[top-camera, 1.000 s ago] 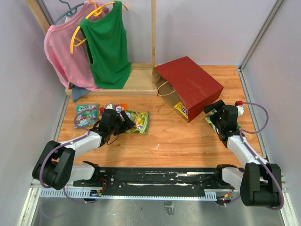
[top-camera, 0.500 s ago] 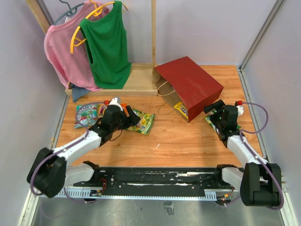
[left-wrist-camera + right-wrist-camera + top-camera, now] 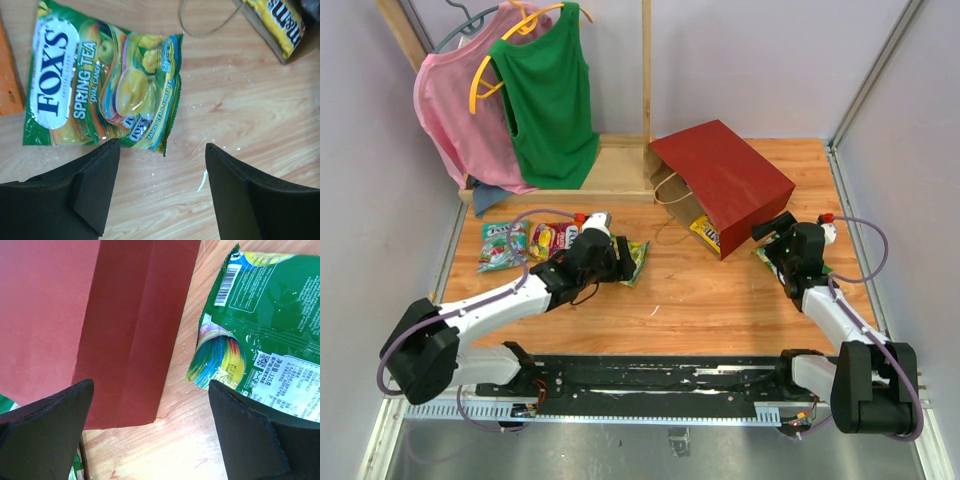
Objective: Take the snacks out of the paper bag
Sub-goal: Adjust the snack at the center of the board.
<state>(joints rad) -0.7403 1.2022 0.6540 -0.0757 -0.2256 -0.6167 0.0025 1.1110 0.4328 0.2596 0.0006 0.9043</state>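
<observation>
The red paper bag [image 3: 725,183] lies on its side at the back right, mouth toward the front left, with a yellow packet [image 3: 706,233] showing in its mouth, also seen in the left wrist view [image 3: 277,22]. My left gripper [image 3: 620,262] is open and empty just in front of a green Fox's candy packet [image 3: 102,90]. A green packet [image 3: 503,245] and a red packet [image 3: 552,238] lie further left. My right gripper [image 3: 778,232] is open and empty beside the bag's corner [image 3: 100,325], above a green packet [image 3: 265,335].
A wooden rack [image 3: 620,165] with a pink and a green shirt on hangers stands at the back left. The bag's loop handles [image 3: 672,200] lie on the table before its mouth. Raised rails edge the table left and right.
My left arm has moved right, off the packets at the left, and the green Fox's packet has shifted right with it. The right arm has stayed still.
</observation>
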